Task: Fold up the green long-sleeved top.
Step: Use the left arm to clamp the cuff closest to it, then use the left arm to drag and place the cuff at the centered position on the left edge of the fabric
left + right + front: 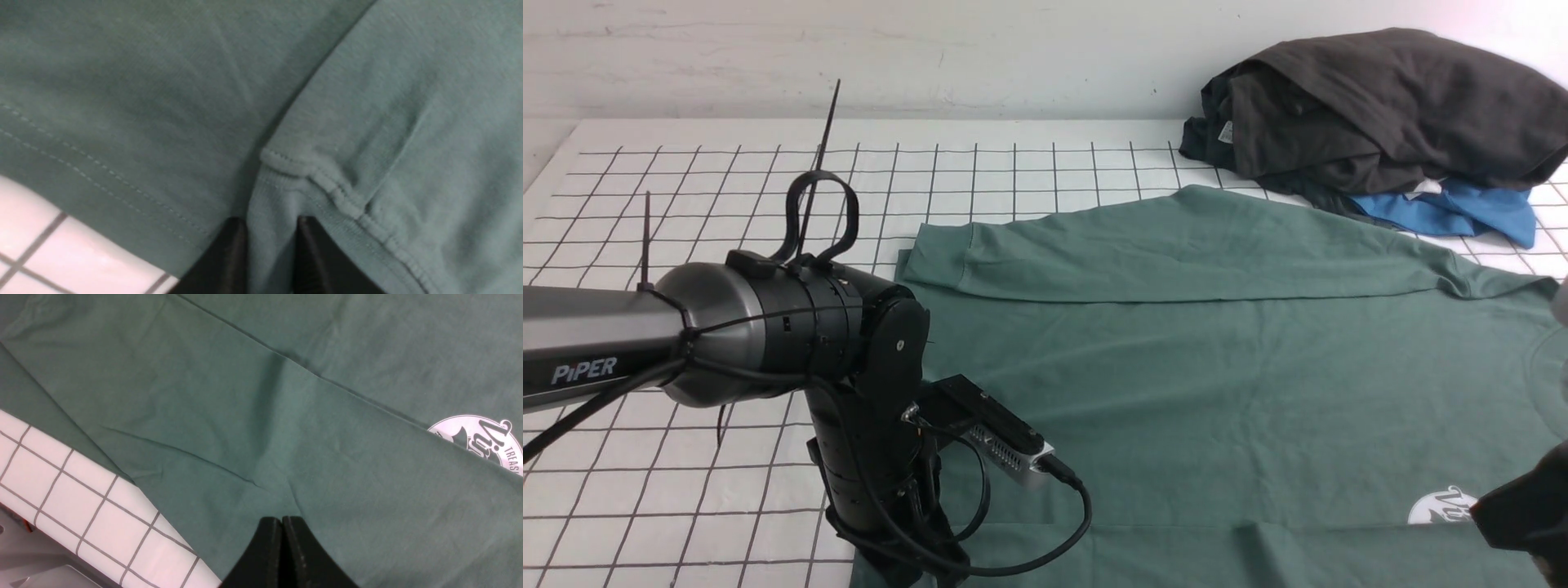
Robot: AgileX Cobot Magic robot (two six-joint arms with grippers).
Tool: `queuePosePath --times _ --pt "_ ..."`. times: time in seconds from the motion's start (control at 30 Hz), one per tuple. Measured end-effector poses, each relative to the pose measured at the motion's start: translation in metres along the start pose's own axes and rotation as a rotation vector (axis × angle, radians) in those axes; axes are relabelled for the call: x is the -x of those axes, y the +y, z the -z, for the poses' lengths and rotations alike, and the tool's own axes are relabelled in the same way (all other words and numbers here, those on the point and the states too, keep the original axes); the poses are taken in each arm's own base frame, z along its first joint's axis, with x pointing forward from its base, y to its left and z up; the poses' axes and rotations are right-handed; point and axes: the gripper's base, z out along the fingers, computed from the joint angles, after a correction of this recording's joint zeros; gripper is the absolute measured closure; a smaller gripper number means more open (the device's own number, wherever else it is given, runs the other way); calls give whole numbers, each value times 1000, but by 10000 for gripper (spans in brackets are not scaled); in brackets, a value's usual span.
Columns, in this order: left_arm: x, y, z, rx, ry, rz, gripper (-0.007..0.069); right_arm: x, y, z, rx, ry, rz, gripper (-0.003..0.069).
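Across the grid-patterned cloth (629, 490), you have the green long-sleeved top (1176, 392) spread wide, its long axis running sideways, both sleeves laid inward over the body. Your left gripper (271, 257) is nearer the cuff and hem end, its fingers straddling a ridge of sleeve fabric; whether they pinch it firmly, you can't tell. Your right gripper (282, 522) is closed, nothing visible between its tips, above the near sleeve. The next fold probably runs from the hem toward the logo (1441, 506).

front view: bright, sharp | left wrist: dimmer, soft blur, fingers (318, 253) out of focus | right wrist: crisp
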Motion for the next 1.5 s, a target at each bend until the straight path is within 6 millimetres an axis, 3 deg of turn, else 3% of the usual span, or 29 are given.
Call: queuePosePath --times 0.1,0.3,0.57,0.67,0.7,0.73,0.83,1.0,1.13,1.23,1.27,1.33,1.37,1.4,1.5 --pt "-1 -1 7 4 -23 -1 588 0 0 0 0 1 0 673" --pt "-2 -3 25 13 -77 -7 601 0 0 0 1 1 0 673" --pt "33 5 88 100 -241 -51 601 0 0 0 2 0 -1 673" --pt "48 20 113 120 -296 -22 601 0 0 0 2 0 -1 673" --pt "49 22 113 120 -294 -16 601 0 0 0 2 0 -1 673" --pt "56 34 121 124 -300 12 601 0 0 0 2 0 -1 673" --pt "63 52 118 123 -272 51 601 0 0 0 2 0 -1 673" --pt "72 72 86 97 -181 90 592 0 0 0 -4 2 2 673" --pt "80 78 58 79 -115 101 508 -1 -1 0 -16 7 8 673" --pt "85 81 56 90 -121 121 389 0 -2 0 -18 2 8 673" --pt "85 82 58 93 -127 124 379 0 -2 0 -21 2 9 673" --pt "91 88 72 118 -181 171 256 1 -3 0 -35 -15 10 673" --pt "92 89 74 119 -188 181 239 2 -3 0 -38 -17 10 673" --pt "96 97 88 134 -251 218 184 3 -5 0 -56 -32 5 673" --pt "101 113 107 141 -348 286 115 6 -7 0 -78 -61 -1 673"
